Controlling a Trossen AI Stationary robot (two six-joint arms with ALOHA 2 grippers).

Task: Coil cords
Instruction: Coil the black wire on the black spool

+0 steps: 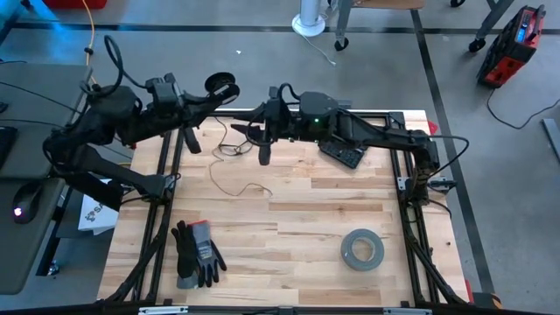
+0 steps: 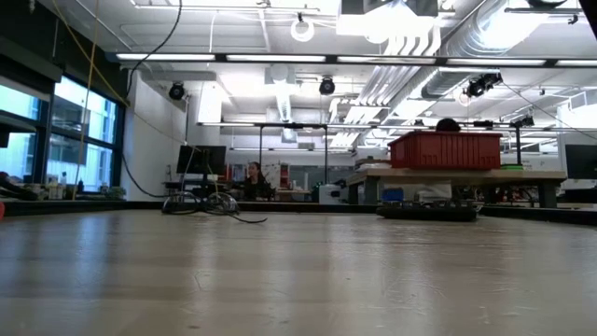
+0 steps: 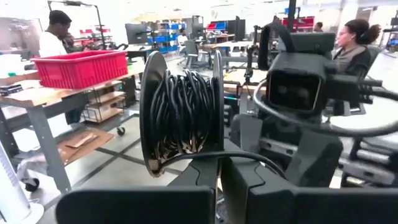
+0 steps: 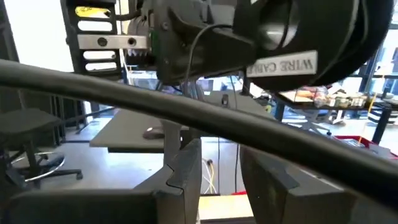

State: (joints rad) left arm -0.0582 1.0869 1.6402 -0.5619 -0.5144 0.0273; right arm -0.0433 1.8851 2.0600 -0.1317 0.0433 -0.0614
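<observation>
The small round black spool (image 3: 183, 112), with dark cord wound on it, is held by my left gripper (image 3: 221, 165) above the table's far edge (image 1: 221, 85). The spool also shows in the right wrist view (image 4: 311, 43). A thin dark cord (image 3: 249, 155) leaves the spool toward my right arm. Its loose end lies in slack loops on the wooden table (image 1: 234, 166), and the low view also shows it (image 2: 210, 203). My right gripper (image 4: 221, 149) is right of the spool (image 1: 267, 114), fingers a little apart. I see no cord between them. My left gripper pinches the lower rim of one spool flange (image 3: 218, 149) between its two fingers. The spool stands upright above the fingers, flanges vertical, lifted clear of the table. The slack cord trails off its lower side.
A grey tape roll (image 1: 361, 249) lies at the near right and a pair of gloves (image 1: 197, 254) at the near left. A black keypad-like device (image 1: 341, 153) lies under my right arm. A yellow cable (image 1: 87, 35) hangs beyond the table. People are in the room behind.
</observation>
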